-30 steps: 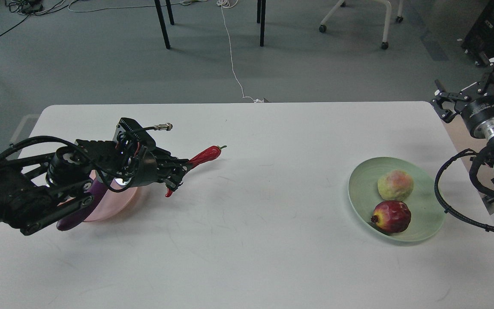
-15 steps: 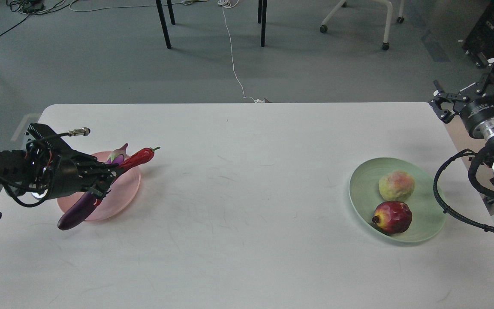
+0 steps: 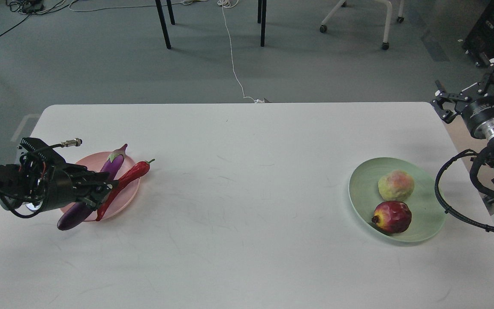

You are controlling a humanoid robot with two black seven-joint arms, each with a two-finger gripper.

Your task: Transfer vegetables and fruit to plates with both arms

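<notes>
My left gripper (image 3: 103, 192) is open at the red chili pepper (image 3: 132, 174) near its lower end, low over the pale pink plate (image 3: 85, 165) at the table's left. The pepper slants across the plate's right rim with its green stem pointing up and right. The purple eggplant (image 3: 110, 165) lies diagonally on the same plate, its lower end hanging over the near rim. The peach (image 3: 395, 184) and the dark red pomegranate (image 3: 392, 216) lie on the mint green plate (image 3: 362, 189) at the right. My right gripper (image 3: 472, 88) is open and empty beyond the table's far right corner.
The white table (image 3: 247, 206) spans the view between the two plates. Beyond its far edge are chair legs (image 3: 163, 25), a white cable on the floor (image 3: 232, 56) and a wheeled stand (image 3: 384, 25). My right arm's cable loop (image 3: 442, 201) hangs beside the mint plate.
My left gripper carried the chili pepper left from mid-table to over the pink plate, then lowered it beside the eggplant. The right arm and the fruit have not moved.
</notes>
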